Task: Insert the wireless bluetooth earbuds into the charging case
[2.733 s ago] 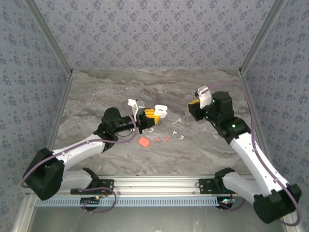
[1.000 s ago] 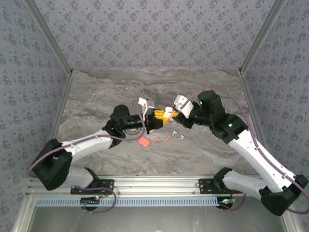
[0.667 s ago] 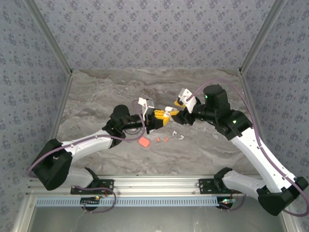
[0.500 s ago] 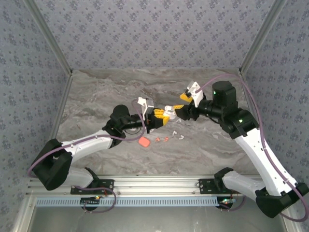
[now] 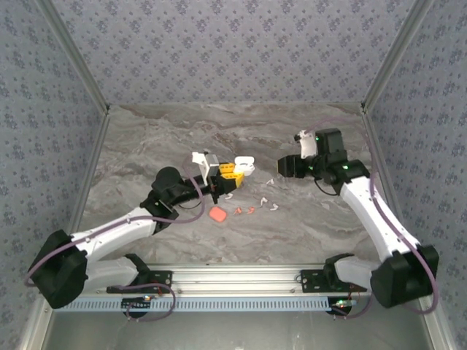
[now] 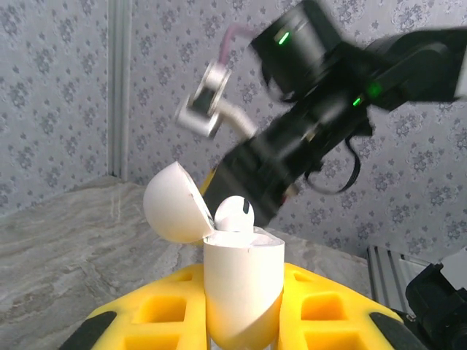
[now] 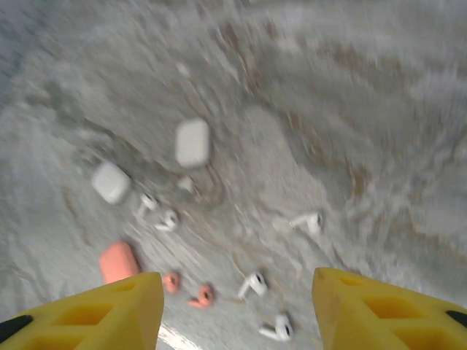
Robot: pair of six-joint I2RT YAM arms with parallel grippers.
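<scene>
Right wrist view motion-smeared: you can still resolve the earbuds (image 7: 255,283). Left wrist: open case (image 6: 242,292) cropped at 6 o'clock, right arm (image 6: 306,138) behind it blurred.

Open white charging case (image 6: 242,292) upright, 1 earbud (image 6: 233,213) inside; 2 salmon-red earbuds (image 7: 202,295) lie loose.
</scene>
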